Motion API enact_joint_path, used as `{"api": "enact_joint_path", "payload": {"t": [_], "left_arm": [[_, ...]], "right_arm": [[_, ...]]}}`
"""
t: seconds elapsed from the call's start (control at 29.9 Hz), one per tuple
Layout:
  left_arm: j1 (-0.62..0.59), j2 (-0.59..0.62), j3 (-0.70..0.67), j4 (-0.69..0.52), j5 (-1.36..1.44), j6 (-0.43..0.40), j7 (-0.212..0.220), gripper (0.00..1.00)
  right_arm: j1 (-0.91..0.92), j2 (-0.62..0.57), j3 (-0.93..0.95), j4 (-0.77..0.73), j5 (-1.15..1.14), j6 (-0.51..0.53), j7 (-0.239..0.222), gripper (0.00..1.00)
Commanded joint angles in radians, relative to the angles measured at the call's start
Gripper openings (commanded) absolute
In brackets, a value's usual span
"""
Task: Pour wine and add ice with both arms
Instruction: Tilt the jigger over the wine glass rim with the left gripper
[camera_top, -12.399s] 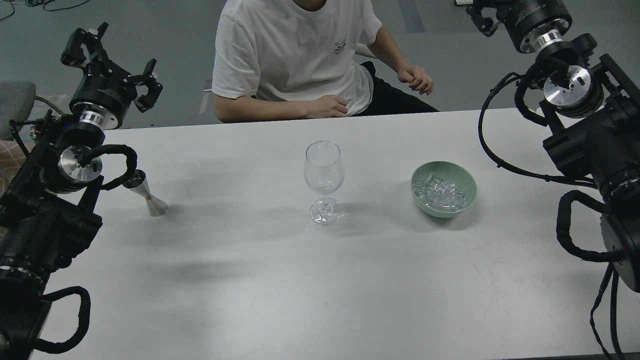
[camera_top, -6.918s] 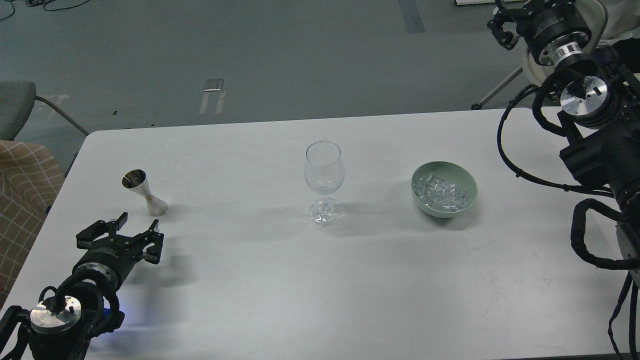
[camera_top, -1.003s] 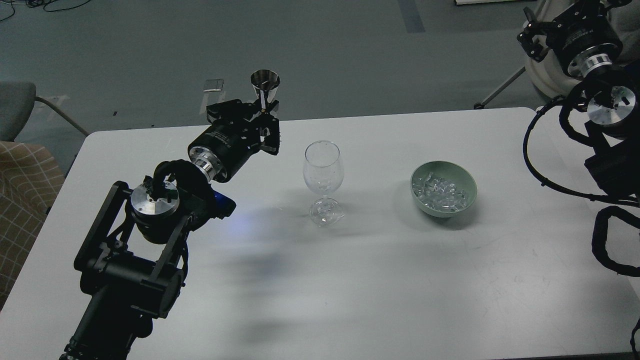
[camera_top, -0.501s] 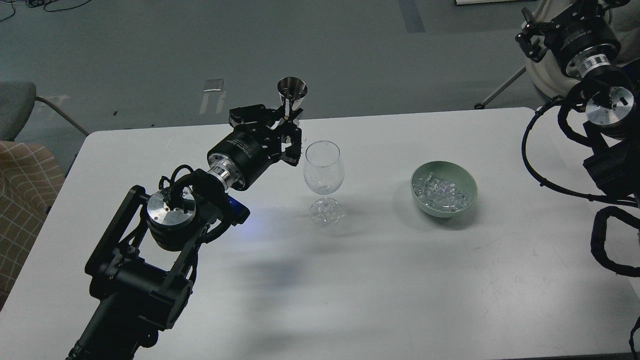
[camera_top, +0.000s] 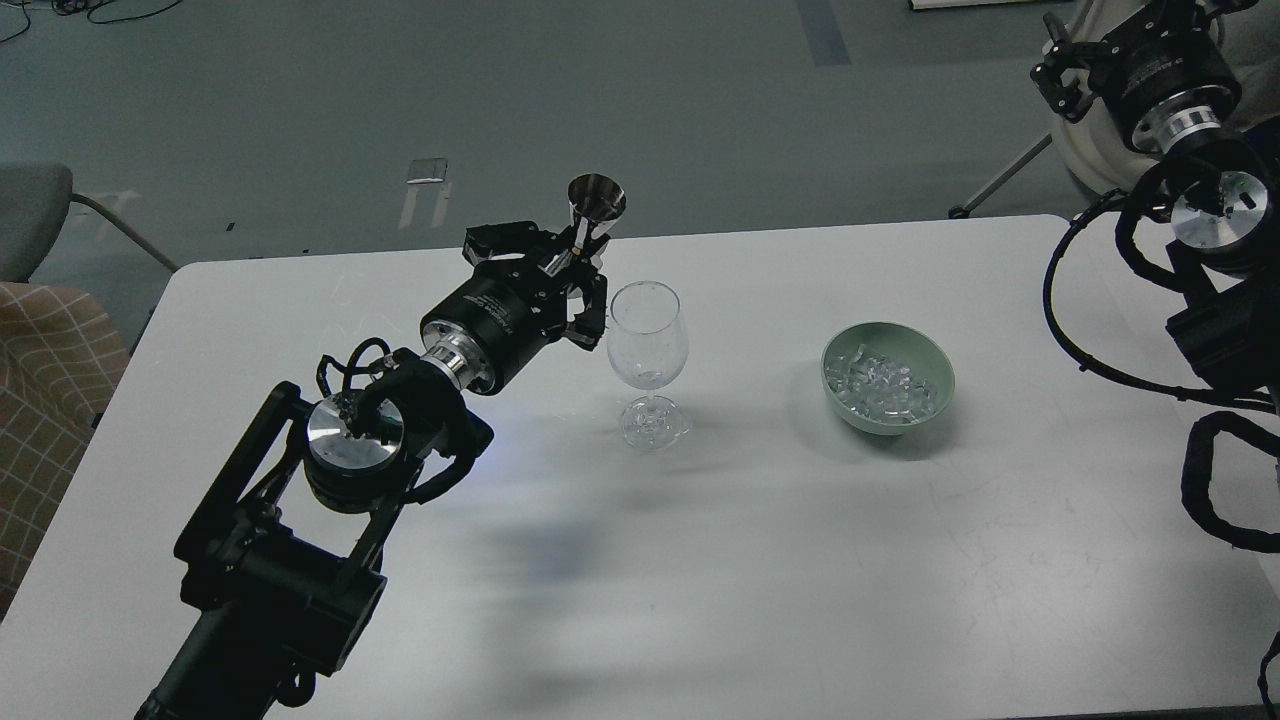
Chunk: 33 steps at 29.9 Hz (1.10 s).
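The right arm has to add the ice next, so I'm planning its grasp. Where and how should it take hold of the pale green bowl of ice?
Probably by the near-right rim of the pale green round bowl, one finger inside and one outside, coming down from above. Its curved sides offer no flat hold, the clear ice chunks lie spread across the bottom, and the clear stemmed wine glass stands to its left.

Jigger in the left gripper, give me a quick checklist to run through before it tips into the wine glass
1. Left gripper clamped on the jigger: ok.
2. Jigger tilted slightly toward the glass, nothing spilling: ok.
3. Jigger mouth over the wine glass rim: not ok, it sits to the glass's left.
4. Glass standing upright on the table: ok.
5. Wine inside the jigger: cannot tell.
6. Right gripper clear of the glass and the green bowl of ice: ok.
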Motion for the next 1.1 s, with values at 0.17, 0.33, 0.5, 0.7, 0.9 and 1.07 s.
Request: {"api": "enact_joint_path", "payload": {"t": [0.17, 0.33, 0.5, 0.7, 0.9, 1.07], "left_arm": [[0.010, 0.003, 0.021, -0.032, 0.101, -0.008, 0.005, 0.15], [0.012, 0.006, 0.021, -0.031, 0.106, -0.011, 0.005, 0.15], [0.015, 0.008, 0.022, -0.023, 0.186, -0.014, 0.003, 0.15], [0.028, 0.010, 0.041, -0.023, 0.233, -0.065, -0.001, 0.15], [0.033, 0.008, 0.042, -0.025, 0.284, -0.095, -0.001, 0.15], [0.033, 0.008, 0.044, -0.022, 0.322, -0.108, -0.004, 0.15]], "right_arm": [[0.000, 0.002, 0.000, 0.002, 0.000, 0.000, 0.000, 1.00], [0.003, 0.000, 0.000, 0.002, 0.000, 0.000, 0.000, 1.00], [0.005, 0.002, 0.000, 0.002, 0.000, 0.000, 0.000, 1.00], [0.003, 0.002, 0.002, 0.002, 0.000, 0.000, 0.000, 1.00], [0.003, -0.002, 0.000, 0.003, 0.002, 0.000, -0.001, 1.00], [0.005, 0.000, 0.000, 0.003, 0.002, 0.001, -0.001, 1.00]]}}
